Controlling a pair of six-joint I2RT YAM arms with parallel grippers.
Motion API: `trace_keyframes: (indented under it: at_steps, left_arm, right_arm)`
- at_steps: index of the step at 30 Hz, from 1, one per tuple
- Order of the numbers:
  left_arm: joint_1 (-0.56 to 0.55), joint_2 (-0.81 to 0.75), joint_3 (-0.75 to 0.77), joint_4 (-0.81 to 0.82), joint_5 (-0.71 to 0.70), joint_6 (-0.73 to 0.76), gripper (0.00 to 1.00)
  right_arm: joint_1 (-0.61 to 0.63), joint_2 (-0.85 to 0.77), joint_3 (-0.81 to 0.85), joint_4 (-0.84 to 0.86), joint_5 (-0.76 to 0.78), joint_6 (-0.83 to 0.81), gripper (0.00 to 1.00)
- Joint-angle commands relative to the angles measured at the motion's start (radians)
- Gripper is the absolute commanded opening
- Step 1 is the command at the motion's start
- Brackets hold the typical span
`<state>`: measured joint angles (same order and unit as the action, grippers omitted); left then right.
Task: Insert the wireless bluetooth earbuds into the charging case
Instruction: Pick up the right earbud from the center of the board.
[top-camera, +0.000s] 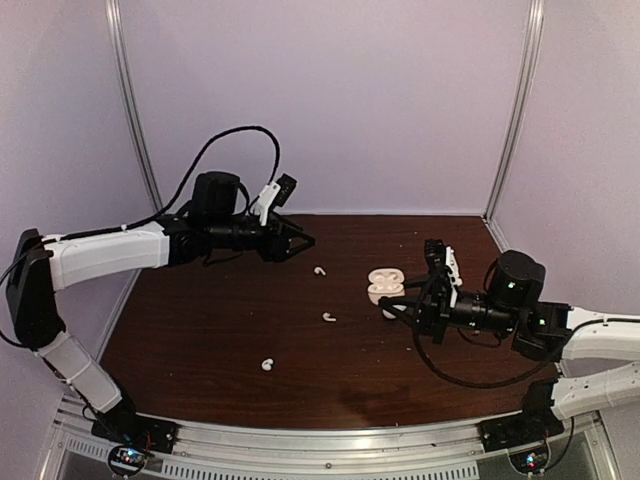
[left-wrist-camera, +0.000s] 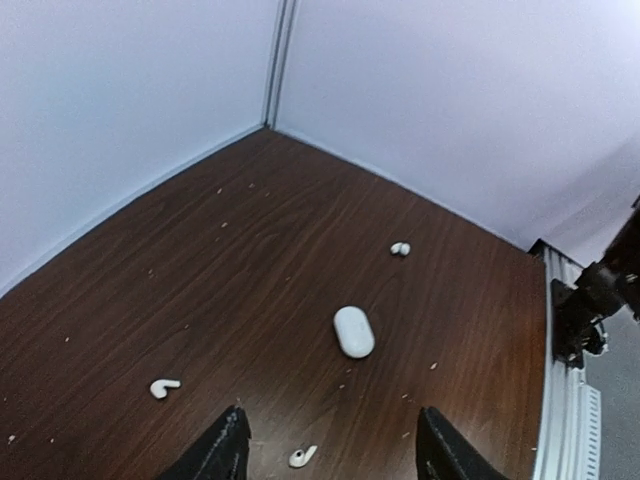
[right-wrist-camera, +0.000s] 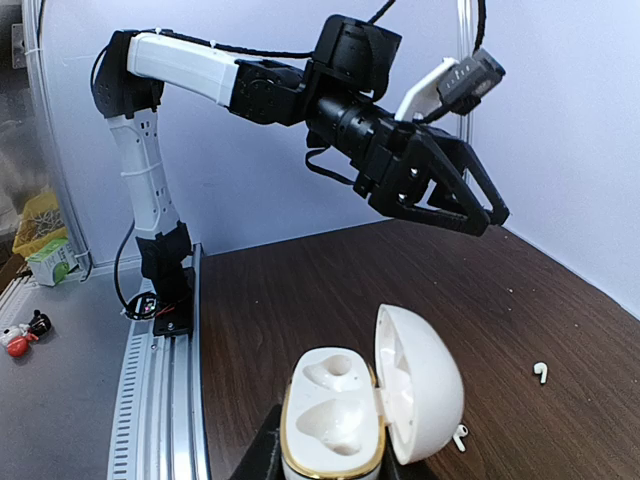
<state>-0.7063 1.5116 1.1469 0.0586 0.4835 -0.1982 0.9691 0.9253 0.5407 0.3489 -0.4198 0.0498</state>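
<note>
My right gripper (top-camera: 396, 306) is shut on an open white charging case (right-wrist-camera: 335, 420) with a gold rim. Both its sockets are empty and its lid stands open to the right. The case also shows in the top view (top-camera: 384, 285). Three white earbuds lie on the dark table (top-camera: 200, 340): one far (top-camera: 319, 270), one in the middle (top-camera: 328, 317) and one near (top-camera: 267, 365). My left gripper (top-camera: 292, 243) is open and empty, raised above the table's back left. In its wrist view an earbud (left-wrist-camera: 302, 456) lies between the open fingers, and a closed white case (left-wrist-camera: 353, 331) lies beyond.
Pale walls enclose the table at the back and sides. An aluminium rail (top-camera: 330, 440) runs along the near edge. Two more earbuds show in the left wrist view, one at the left (left-wrist-camera: 163, 386) and one farther off (left-wrist-camera: 400, 249). The left arm (right-wrist-camera: 230, 80) hangs high in the right wrist view.
</note>
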Motion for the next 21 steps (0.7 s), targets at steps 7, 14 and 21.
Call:
trace_keyframes:
  at_steps: [7,14,21]
  left_arm:
    - [0.051,0.263,0.054,-0.078,-0.007,-0.056,0.45]
    - [0.025,0.359,-0.010,0.056,0.019,-0.090,0.42]
    - [-0.021,0.412,-0.063,0.208,0.015,-0.116,0.40]
  right_arm:
    - [-0.067,-0.062,-0.072,0.010,0.028,0.063,0.04]
    - [-0.068,-0.067,-0.108,0.015,0.058,0.003,0.03]
    - [-0.071,-0.036,-0.090,0.001,0.062,-0.012,0.03]
